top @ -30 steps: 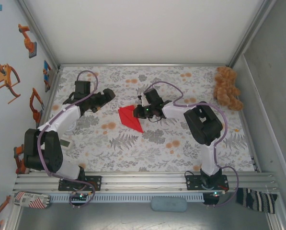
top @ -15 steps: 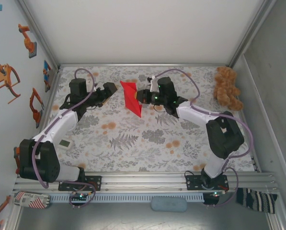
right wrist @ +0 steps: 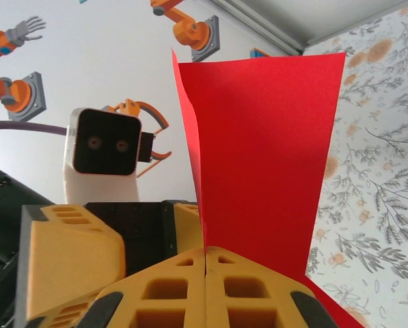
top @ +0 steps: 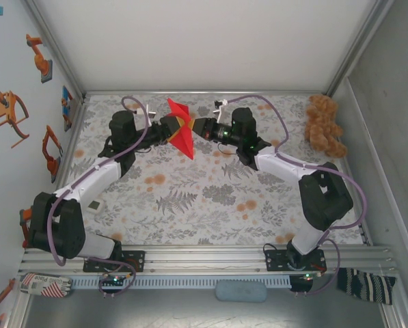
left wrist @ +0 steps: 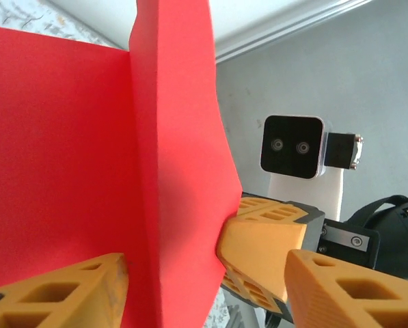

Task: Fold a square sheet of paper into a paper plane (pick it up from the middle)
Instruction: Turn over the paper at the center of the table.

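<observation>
Near the middle of the desk's [top: 210,212] far edge, the right end effector [right wrist: 205,254] is holding the paper plane [top: 182,137] aloft, pressed together on its fold. The left end effector [top: 169,128] is straddling the paper, spread. It should be closing squarely on the crease, without twisting.

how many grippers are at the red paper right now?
2. The right gripper, from the right, is shut on the red paper; the left gripper, from the left, has its jaws apart on either side of it.
</observation>
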Controlling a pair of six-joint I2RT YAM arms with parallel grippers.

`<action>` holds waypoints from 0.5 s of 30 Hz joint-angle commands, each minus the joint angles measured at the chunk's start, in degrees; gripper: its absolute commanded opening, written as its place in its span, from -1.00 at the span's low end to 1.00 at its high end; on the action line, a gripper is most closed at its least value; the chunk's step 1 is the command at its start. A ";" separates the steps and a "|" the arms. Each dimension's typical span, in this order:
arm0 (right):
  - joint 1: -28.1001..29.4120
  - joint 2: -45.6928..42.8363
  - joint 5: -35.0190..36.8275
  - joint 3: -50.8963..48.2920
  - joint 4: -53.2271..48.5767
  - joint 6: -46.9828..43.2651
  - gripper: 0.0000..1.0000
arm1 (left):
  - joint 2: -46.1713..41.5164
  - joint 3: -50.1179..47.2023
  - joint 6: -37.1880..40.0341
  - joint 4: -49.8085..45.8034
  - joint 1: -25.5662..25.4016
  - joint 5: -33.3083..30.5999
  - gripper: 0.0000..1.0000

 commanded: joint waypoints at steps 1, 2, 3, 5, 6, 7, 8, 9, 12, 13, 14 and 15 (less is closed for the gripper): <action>-0.14 -1.80 -1.01 -1.04 4.06 2.29 -1.00 | 1.51 0.35 -1.65 5.37 0.00 2.83 0.14; -0.23 -1.98 -0.98 -1.04 4.14 2.28 -1.00 | 1.82 0.25 -2.06 6.28 -0.05 3.32 0.11; -0.20 -2.10 -1.10 -1.08 4.15 2.30 -1.00 | 2.13 0.13 -2.59 7.48 -0.05 3.82 0.06; -0.25 -2.34 -0.96 -1.12 4.13 2.60 -1.00 | 2.55 -0.23 -3.27 9.91 -0.05 4.97 -0.01; -0.29 -2.33 -0.93 -1.17 4.14 2.67 -1.00 | 2.59 -0.40 -3.56 11.62 0.03 6.08 -0.06; -0.37 -2.35 -0.99 -1.14 4.16 2.99 -1.00 | 2.66 -0.79 -4.07 13.91 0.09 7.13 -0.09; -0.45 -2.40 -1.01 -1.19 4.28 3.20 -1.00 | 2.63 -1.09 -4.56 15.53 0.06 7.71 -0.11; -0.49 -2.49 -1.07 -1.08 4.30 3.39 -1.00 | 2.68 -1.32 -4.68 16.66 0.17 8.19 -0.13; -0.64 -2.82 -1.18 -0.95 4.69 4.00 -1.00 | 2.66 -1.38 -4.19 16.65 0.19 8.65 -0.21; -0.67 -3.01 -1.25 -0.99 4.77 3.97 -1.00 | 2.76 -1.46 -4.13 16.67 0.22 8.65 -0.23; -0.75 -3.18 -1.21 -1.05 4.70 4.09 -1.00 | 2.83 -1.48 -3.99 16.68 0.29 8.68 -0.25; -0.84 -3.36 -1.21 -1.09 4.69 4.15 -1.00 | 2.76 -1.54 -4.00 16.68 0.30 8.64 -0.27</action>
